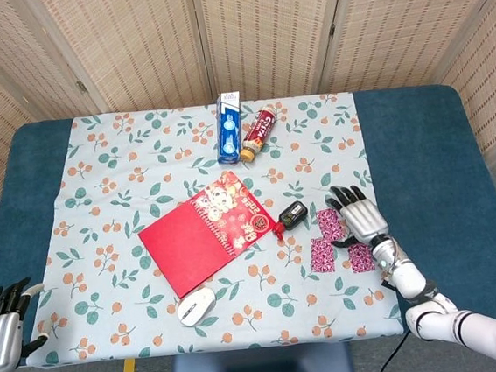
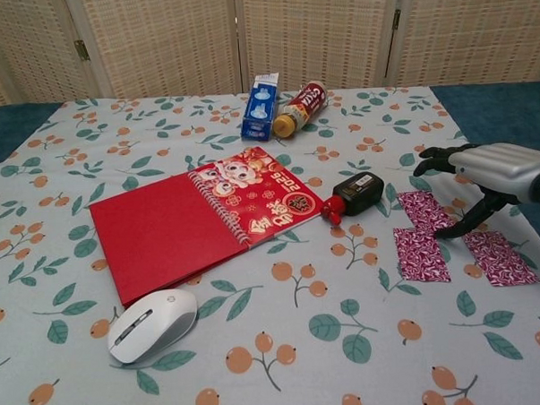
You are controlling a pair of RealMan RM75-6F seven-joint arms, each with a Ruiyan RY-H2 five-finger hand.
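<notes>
My right hand point(image 1: 361, 217) is down at three pink patterned squares point(image 1: 323, 254) on the right part of the floral cloth point(image 1: 123, 163). Its fingers are spread and hold nothing. In the chest view the right hand point(image 2: 488, 168) is down at the squares point(image 2: 420, 254), thumb pointing down between them. A small black bottle with a red cap lies just to their left. My left hand point(image 1: 2, 326) hovers at the table's front left corner, off the cloth, fingers apart and empty. The chest view does not show it.
An open red spiral notebook point(image 1: 204, 234) lies mid-table, with a white mouse point(image 1: 196, 307) in front of it. A blue box point(image 1: 229, 126) stands upright and a red bottle point(image 1: 259, 132) lies on its side at the back. Woven screens stand behind the table.
</notes>
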